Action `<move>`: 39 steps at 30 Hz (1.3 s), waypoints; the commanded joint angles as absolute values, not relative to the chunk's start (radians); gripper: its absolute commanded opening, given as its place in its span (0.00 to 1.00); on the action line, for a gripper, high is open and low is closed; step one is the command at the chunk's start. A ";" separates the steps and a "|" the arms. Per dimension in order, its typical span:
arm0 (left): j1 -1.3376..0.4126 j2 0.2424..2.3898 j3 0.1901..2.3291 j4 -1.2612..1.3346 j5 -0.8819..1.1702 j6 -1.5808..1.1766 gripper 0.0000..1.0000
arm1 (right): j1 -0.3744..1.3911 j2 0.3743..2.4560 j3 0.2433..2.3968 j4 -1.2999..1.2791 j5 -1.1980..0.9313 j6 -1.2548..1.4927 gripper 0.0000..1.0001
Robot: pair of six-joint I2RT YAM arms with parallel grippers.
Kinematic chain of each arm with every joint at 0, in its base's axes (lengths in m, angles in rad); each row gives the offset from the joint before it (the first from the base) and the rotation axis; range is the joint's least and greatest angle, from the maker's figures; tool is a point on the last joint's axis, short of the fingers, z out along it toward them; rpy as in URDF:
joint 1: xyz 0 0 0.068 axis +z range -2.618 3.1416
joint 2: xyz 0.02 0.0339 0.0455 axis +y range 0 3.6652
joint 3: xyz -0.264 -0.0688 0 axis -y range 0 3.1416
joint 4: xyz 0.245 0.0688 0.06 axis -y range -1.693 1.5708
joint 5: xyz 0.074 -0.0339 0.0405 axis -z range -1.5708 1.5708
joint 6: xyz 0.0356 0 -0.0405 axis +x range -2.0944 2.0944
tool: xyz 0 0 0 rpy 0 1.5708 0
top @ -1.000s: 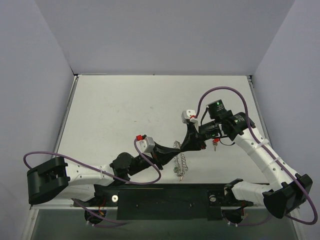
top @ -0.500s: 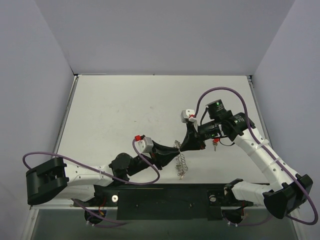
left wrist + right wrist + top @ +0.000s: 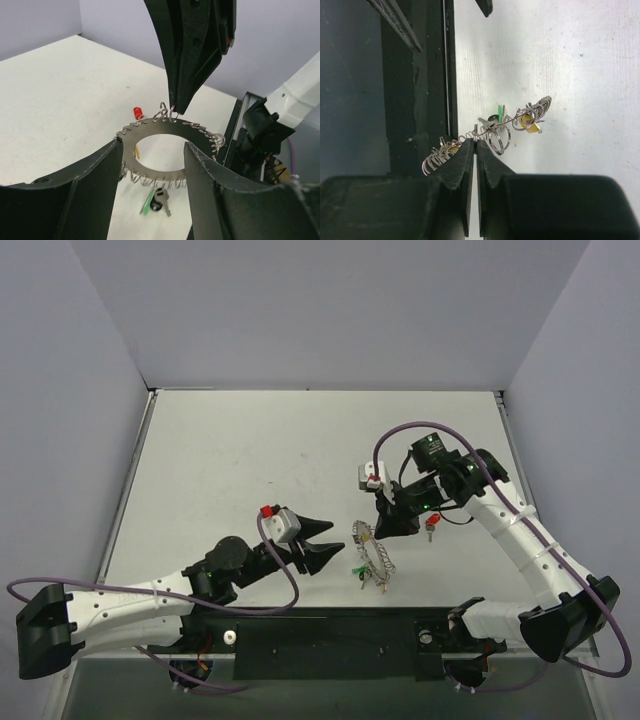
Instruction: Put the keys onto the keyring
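Black left gripper (image 3: 340, 538) is the nearest thing, high over the front of the bench (image 3: 230, 450) with its jaws spread wide and nothing between them. It has let go completely. From its wrist camera you look straight out between the two fingers (image 3: 95, 190) at the keyring (image 3: 160, 180), which sits just beyond the tips without touching them.

That keyring (image 3: 386, 563) is the springy silver coil, opened out into a loop just right of the left gripper. A green key (image 3: 358, 570) hangs off its near side, with another little silver key beside it. The right wrist view shows a yellow key (image 3: 532, 126) threaded on the coil too.

Next one back, the right gripper (image 3: 383, 532) comes down from above and is clamped tight on the far side of the loop, pinching one of the wire coils. In its own camera the fingertips (image 3: 465, 150) meet right on the wire.

Furthest out, a red key (image 3: 430, 528) lies loose on the bench just past the right gripper, not on the ring.
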State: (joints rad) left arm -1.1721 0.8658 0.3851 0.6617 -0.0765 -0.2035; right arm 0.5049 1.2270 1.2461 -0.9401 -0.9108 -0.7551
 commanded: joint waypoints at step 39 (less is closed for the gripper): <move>-1.163 1.345 0.646 0.890 0.158 -0.077 0.34 | 0.548 1.339 1.391 -1.221 -0.825 -0.976 0.00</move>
State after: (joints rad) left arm -1.1679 1.3396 0.5976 0.8211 0.1360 -0.0669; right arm 0.5385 1.3315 1.3602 -1.1717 -0.7746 -0.9672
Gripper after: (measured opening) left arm 0.341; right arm 0.007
